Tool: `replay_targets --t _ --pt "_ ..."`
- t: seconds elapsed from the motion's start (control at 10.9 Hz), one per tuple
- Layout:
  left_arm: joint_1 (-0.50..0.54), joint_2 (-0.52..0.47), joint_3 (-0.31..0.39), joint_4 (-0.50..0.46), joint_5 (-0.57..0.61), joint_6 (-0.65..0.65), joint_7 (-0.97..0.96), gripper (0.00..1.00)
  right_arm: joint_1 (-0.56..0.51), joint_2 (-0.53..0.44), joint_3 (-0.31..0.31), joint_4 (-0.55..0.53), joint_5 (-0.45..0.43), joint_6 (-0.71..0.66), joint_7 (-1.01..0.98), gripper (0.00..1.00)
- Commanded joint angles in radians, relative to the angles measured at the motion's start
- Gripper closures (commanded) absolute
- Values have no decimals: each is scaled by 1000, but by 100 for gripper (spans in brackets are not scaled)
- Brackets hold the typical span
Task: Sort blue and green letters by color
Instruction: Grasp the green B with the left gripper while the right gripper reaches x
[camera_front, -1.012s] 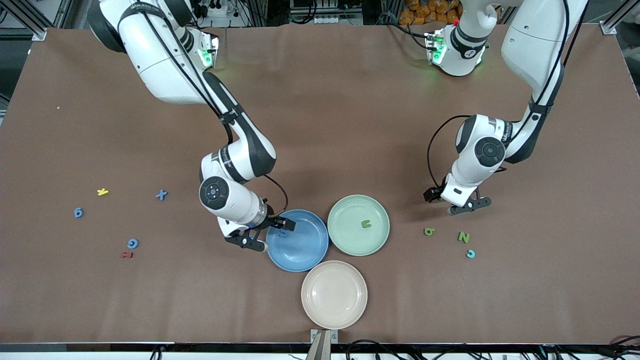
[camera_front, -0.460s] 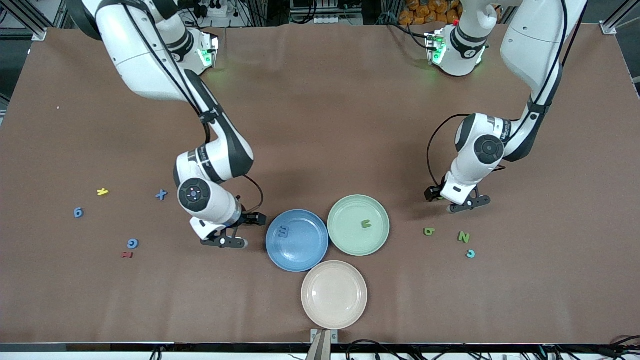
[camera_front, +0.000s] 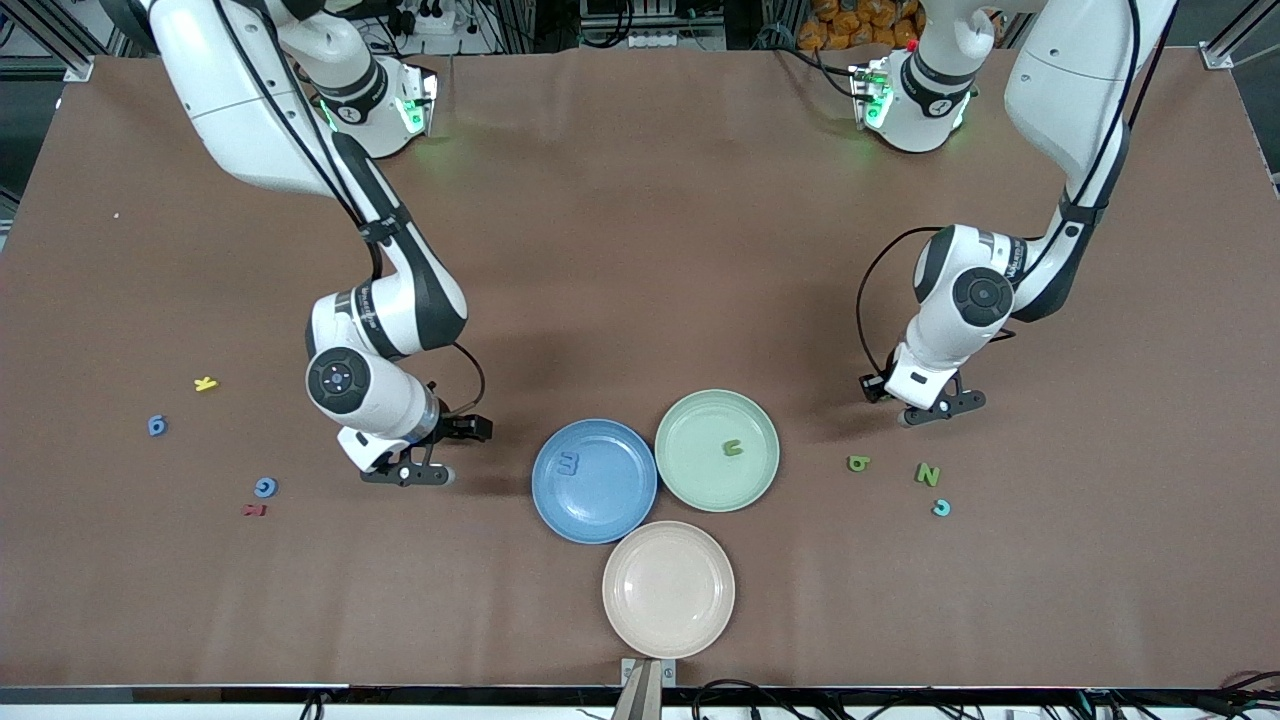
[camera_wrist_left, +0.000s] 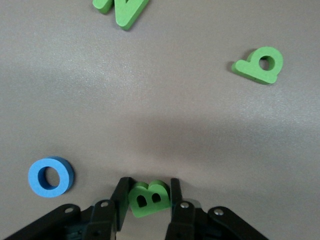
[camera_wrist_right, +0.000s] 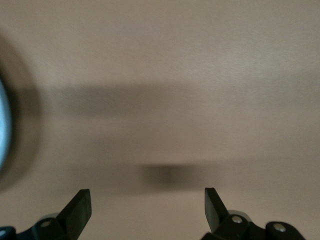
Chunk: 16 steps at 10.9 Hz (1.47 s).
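My left gripper (camera_front: 926, 409) (camera_wrist_left: 148, 186) is shut on a green letter B (camera_wrist_left: 150, 199), low over the table toward the left arm's end. Near it lie a green b-shaped letter (camera_front: 858, 463) (camera_wrist_left: 260, 64), a green N (camera_front: 928, 474) (camera_wrist_left: 122, 10) and a blue round letter (camera_front: 941, 508) (camera_wrist_left: 50, 176). My right gripper (camera_front: 410, 472) (camera_wrist_right: 146, 207) is open and empty, over bare table beside the blue plate (camera_front: 610, 510). A blue letter (camera_front: 569, 464) lies on that plate. A green letter (camera_front: 733, 448) lies on the green plate (camera_front: 700, 480).
A beige plate (camera_front: 668, 588) sits nearer the camera than the other two plates. Toward the right arm's end lie two blue letters (camera_front: 157, 425) (camera_front: 265, 487), a yellow letter (camera_front: 205, 383) and a dark red letter (camera_front: 254, 510).
My right gripper has moved off the blue plate toward the right arm's end, leaving the blue letter on it. The right arm now hides the blue X. The left gripper barely moved.
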Motion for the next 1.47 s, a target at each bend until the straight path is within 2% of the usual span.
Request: replay_targets --t 0.0,0.37,0.64,0.74,0.92,1.2,1.38 --pt "3 8 -3 -6 1 17 0 86 -83 -107 13 -140 -10 19 -234 0" --pt "-6 -7 -3 44 -4 -20 -3 87 -143 -150 10 -214 -16 40 -541 0" --pt "-27 -25 -3 118 -13 -135 -18 87 -181 -183 8 -330 -56 179 -678 0" --pt "-49 -24 -3 151 -17 -159 -51 88 -189 -211 8 -402 -79 253 -751 0" --pt "-104 -8 -3 230 -25 -211 -139 87 -199 -269 8 -481 -85 261 -860 0" --pt "-173 50 -3 360 -63 -282 -255 87 -316 -268 10 -493 -85 267 -1196 0" --pt "-224 109 -3 469 -65 -320 -353 87 -330 -262 10 -495 -85 292 -1272 0"
